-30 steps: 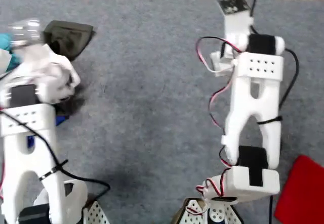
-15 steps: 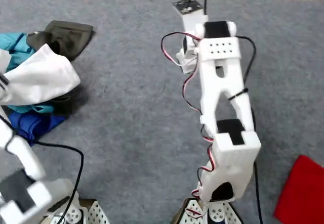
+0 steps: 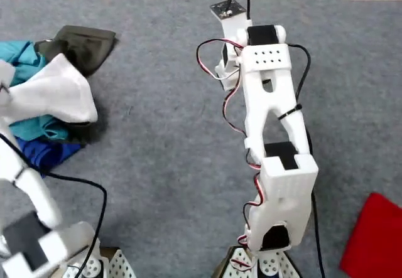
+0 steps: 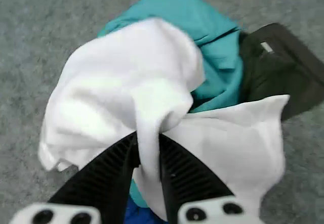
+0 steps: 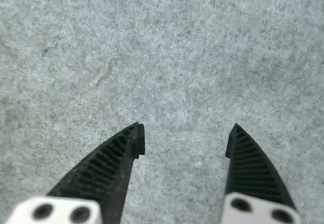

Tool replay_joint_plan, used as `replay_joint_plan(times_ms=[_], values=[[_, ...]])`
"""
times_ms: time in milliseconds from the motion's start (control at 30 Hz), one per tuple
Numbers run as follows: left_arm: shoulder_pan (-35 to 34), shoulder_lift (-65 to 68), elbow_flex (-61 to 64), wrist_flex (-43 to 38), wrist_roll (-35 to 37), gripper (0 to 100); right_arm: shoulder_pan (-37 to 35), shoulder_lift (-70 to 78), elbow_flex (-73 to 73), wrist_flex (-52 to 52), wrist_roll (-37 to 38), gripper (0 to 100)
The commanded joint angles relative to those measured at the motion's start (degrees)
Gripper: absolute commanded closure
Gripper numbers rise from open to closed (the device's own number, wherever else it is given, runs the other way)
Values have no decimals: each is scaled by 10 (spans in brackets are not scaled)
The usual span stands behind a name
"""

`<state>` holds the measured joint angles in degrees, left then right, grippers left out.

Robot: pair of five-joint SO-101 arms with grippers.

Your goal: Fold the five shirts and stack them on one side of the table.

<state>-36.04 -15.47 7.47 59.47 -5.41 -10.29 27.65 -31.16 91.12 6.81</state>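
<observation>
A grey-carpeted bench (image 3: 163, 133) was seen. A dark shirt (image 3: 85, 46), a teal shirt (image 3: 25, 55) and a blue shirt (image 3: 41, 152) were heaped at one side; a red shirt (image 3: 374, 237) was laid well apart.

bare grey table (image 3: 169, 140) lies open between the shirt heap (image 3: 50, 96) and the right arm (image 3: 286, 177).

Our left hand (image 4: 148, 142) is pinched tight on a fold of the white shirt (image 4: 116, 87). Our right hand (image 5: 187, 133) hangs with fingers spread wide, and we see its arm (image 3: 273, 108) stretched forward, folded at the elbow.
</observation>
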Motion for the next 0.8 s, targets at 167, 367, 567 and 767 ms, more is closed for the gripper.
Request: replay_joint_plan(times_ms=[167, 367, 567, 767], values=[[240, -193, -18, 53, -2, 981, 50, -1, -20, 15, -2, 727], [473, -237, 56, 68, 0, 981, 139, -1, -22, 58, 11, 727], [628, -212, 229, 37, 42, 979, 233, -1, -20, 97, 128, 726], [656, -211, 258, 60, 99, 803, 275, -1, -19, 106, 199, 724]])
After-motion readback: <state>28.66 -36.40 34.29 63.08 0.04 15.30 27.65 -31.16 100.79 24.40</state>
